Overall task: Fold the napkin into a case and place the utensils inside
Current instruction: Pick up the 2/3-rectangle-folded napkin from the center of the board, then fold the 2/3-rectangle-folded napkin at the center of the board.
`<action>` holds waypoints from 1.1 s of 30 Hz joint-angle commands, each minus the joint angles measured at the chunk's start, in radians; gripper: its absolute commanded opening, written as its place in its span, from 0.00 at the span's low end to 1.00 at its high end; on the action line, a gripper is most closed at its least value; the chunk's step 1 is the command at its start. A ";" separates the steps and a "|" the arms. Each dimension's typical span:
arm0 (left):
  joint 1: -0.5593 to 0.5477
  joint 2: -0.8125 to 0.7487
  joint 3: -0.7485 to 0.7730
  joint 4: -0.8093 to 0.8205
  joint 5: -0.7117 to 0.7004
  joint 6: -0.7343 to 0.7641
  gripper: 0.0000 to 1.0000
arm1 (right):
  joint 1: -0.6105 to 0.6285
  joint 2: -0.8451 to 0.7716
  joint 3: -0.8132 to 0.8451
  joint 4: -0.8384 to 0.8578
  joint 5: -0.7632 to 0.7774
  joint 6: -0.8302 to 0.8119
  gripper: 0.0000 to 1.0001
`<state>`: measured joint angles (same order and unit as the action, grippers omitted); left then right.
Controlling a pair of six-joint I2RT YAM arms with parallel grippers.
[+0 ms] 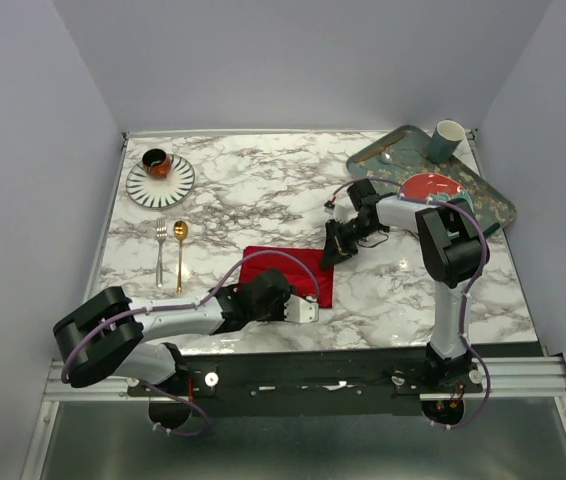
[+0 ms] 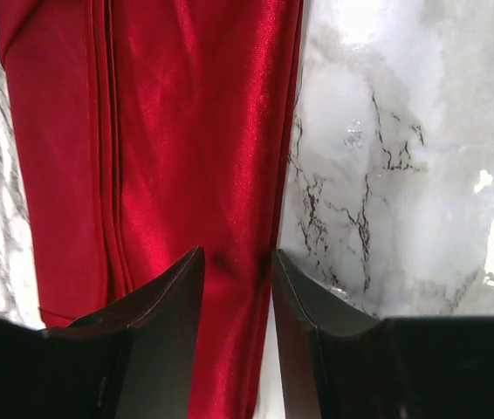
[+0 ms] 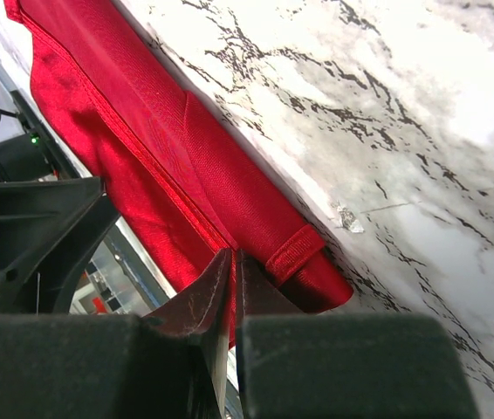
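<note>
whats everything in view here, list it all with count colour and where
napkin: one, red, folded, near middle of table
fork: one, silver, left side
spoon: one, gold, right beside fork
plate: one, black-and-white striped, far left corner
small cup: one, dark, on that plate
tray: one, green, far right
dish: one, red, on tray
tall cup: one, teal, on tray
table: one, white marble
left hand: open, astride napkin edge
right hand: closed at napkin's far right corner
</note>
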<state>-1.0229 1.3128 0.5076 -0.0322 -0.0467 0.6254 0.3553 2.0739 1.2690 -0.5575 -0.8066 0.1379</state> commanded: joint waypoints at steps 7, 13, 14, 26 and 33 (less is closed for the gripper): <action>-0.031 0.077 -0.008 0.002 -0.016 0.117 0.10 | -0.001 0.041 -0.019 -0.008 0.211 -0.092 0.15; -0.031 0.052 0.075 -0.149 0.098 0.077 0.00 | 0.008 0.020 -0.023 -0.018 0.202 -0.106 0.15; -0.029 0.052 0.089 -0.190 0.110 0.071 0.00 | 0.010 0.017 -0.025 -0.019 0.202 -0.106 0.14; 0.174 0.193 0.373 -0.494 0.445 0.022 0.00 | 0.010 0.018 -0.020 -0.028 0.204 -0.118 0.15; 0.331 0.380 0.624 -0.702 0.682 0.059 0.00 | 0.011 0.026 -0.017 -0.030 0.207 -0.123 0.15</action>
<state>-0.7738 1.5871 0.9882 -0.5419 0.4221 0.6621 0.3611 2.0628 1.2716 -0.5743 -0.7933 0.0841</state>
